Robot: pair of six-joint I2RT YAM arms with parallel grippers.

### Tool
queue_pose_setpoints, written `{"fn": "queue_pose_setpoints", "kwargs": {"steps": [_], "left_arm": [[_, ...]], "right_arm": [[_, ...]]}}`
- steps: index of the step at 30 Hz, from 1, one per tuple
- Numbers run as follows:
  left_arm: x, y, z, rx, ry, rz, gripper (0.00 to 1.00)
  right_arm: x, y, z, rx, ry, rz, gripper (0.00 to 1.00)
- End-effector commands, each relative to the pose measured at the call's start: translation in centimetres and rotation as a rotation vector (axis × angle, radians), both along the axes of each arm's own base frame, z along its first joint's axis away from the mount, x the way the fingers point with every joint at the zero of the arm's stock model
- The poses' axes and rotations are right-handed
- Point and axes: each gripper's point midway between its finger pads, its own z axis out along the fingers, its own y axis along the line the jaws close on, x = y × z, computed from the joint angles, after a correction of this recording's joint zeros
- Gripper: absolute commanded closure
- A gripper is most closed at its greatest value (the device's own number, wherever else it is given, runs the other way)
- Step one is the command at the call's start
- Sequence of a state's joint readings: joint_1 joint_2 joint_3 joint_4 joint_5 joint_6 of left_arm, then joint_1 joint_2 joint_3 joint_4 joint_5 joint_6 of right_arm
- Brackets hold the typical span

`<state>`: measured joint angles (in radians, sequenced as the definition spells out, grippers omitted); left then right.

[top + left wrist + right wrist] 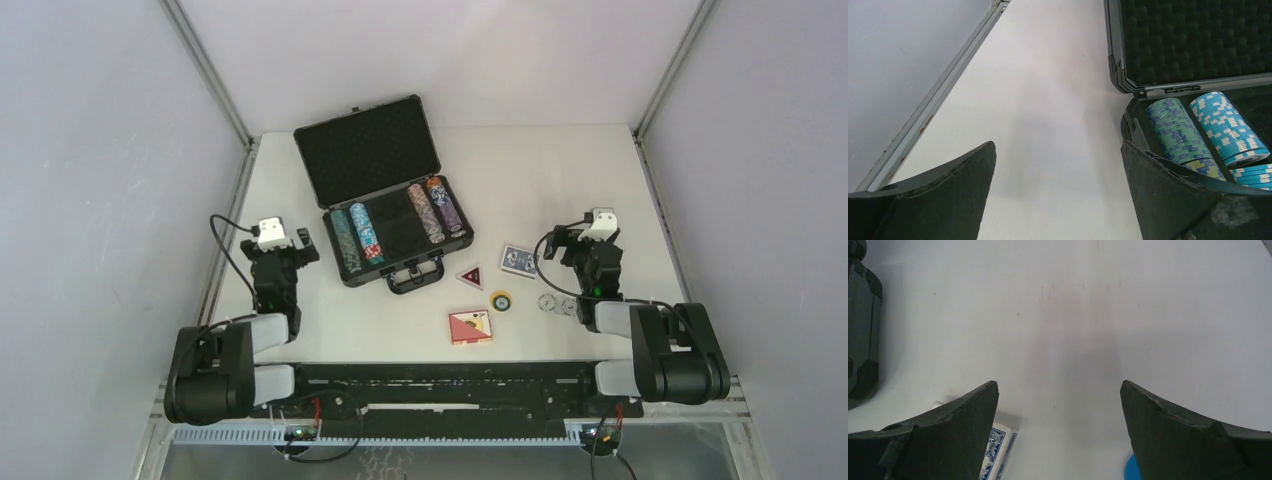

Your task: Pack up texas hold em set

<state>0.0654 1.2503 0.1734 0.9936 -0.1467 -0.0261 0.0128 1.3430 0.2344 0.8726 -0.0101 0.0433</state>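
Left wrist: briefcase right of hand

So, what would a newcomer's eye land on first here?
The open black briefcase, far centre, with chip rows at both ends inside. In front of it lie loose pieces: blue deck, red deck, triangular button. The left pincer and right pincer stand open and empty.

chips in case, card deck right of case
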Motion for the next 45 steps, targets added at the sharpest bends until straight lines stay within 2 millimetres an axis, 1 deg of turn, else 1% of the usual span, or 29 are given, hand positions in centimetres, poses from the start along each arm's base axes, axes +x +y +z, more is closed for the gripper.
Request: {"fn": "queue_pose_setpoints", "kwargs": {"steps": [1, 18, 19, 20, 21, 22, 23, 24, 25, 26, 27, 29, 30, 31, 32, 33, 34, 35, 36, 39, 40, 41, 43, 44, 45], "left_arm": [[0.6, 0.1, 1.7, 0.021, -0.055, 0.004, 0.00], [0.6, 0.1, 1.7, 0.020, -0.055, 0.004, 0.00], [0.6, 0.2, 1.9, 0.020, -0.059, 0.010, 0.00], [0.7, 0.2, 2.4, 0.022, -0.072, 0.015, 0.00], [0.9, 0.0, 2.8, 0.028, -0.059, 0.016, 0.00], [1.0, -0.1, 2.8, 0.038, -0.009, 0.010, 0.00], [1.0, -0.2, 3.3, 0.044, 0.027, 0.013, 0.00], [1.3, 0.0, 5.0, 0.045, 0.014, 0.034, 0.00], [1.1, 0.1, 6.0, 0.044, 0.000, 0.053, 0.00], [0.7, 0.0, 7.0, 0.034, -0.031, 0.066, 0.00], [0.1, 0.4, 7.9, 0.016, -0.067, 0.119, 0.00], [-1.3, 1.0, 9.7, -0.057, -0.135, 0.236, 0.00], [-1.8, 1.0, 10.3, -0.110, -0.149, 0.264, 0.00], [-2.3, 1.1, 10.7, -0.182, -0.136, 0.297, 0.00], [-2.7, 1.2, 11.0, -0.234, -0.107, 0.328, 0.00], [-2.9, 1.5, 10.9, -0.264, -0.101, 0.354, 0.00], [-3.4, 2.4, 10.5, -0.316, -0.110, 0.428, 0.00], [-4.4, 3.6, 9.5, -0.365, -0.100, 0.529, 0.00], [-4.7, 4.4, 9.3, -0.385, -0.100, 0.558, 0.00], [-4.3, 4.2, 8.7, -0.424, -0.097, 0.507, 0.00], [-4.2, 4.0, 8.5, -0.434, -0.094, 0.497, 0.00], [-4.0, 3.8, 8.6, -0.430, -0.089, 0.480, 0.00], [-3.5, 3.5, 9.1, -0.392, -0.084, 0.447, 0.00], [-3.2, 3.4, 9.3, -0.380, -0.081, 0.436, 0.00], [-2.8, 3.3, 9.4, -0.377, -0.079, 0.422, 0.00]], "right_arm": [[0.9, 0.1, 1.7, 0.012, -0.062, 0.007, 0.00], [1.0, 0.1, 1.7, 0.015, -0.060, 0.011, 0.00], [1.0, 0.1, 1.7, 0.015, -0.059, 0.009, 0.00], [1.0, 0.0, 2.0, 0.013, -0.070, 0.005, 0.00], [1.1, 0.1, 2.4, 0.011, -0.074, 0.005, 0.00], [1.2, 0.4, 2.7, 0.001, -0.043, 0.019, 0.00], [1.4, 1.0, 3.7, -0.014, -0.022, 0.045, 0.00], [1.4, 1.8, 5.1, -0.029, -0.019, 0.079, 0.00], [1.4, 2.7, 6.7, -0.030, -0.032, 0.107, 0.00], [1.2, 3.8, 8.6, -0.012, -0.067, 0.146, 0.00], [0.8, 5.1, 10.4, 0.020, -0.101, 0.190, 0.00], [0.2, 7.7, 13.7, 0.129, -0.157, 0.253, 0.00], [0.0, 9.3, 15.0, 0.131, -0.168, 0.318, 0.00], [0.2, 10.8, 15.6, 0.143, -0.138, 0.349, 0.00], [0.9, 11.6, 17.0, 0.139, -0.105, 0.325, 0.00], [1.4, 11.7, 16.4, 0.092, -0.023, 0.277, 0.00], [1.9, 13.1, 16.5, 0.047, 0.004, 0.290, 0.00], [2.5, 13.8, 16.6, 0.016, 0.008, 0.279, 0.00], [3.2, 14.2, 16.7, 0.009, 0.013, 0.259, 0.00], [4.7, 15.2, 17.5, 0.061, 0.016, 0.241, 0.00], [5.2, 15.7, 17.8, 0.086, 0.004, 0.265, 0.02], [5.7, 16.0, 18.0, 0.100, -0.002, 0.287, 0.05], [7.0, 16.7, 18.2, 0.112, 0.016, 0.317, 0.06], [7.7, 17.0, 17.9, 0.109, 0.049, 0.334, 0.09], [8.4, 17.5, 17.5, 0.111, 0.085, 0.357, 0.16]]}}
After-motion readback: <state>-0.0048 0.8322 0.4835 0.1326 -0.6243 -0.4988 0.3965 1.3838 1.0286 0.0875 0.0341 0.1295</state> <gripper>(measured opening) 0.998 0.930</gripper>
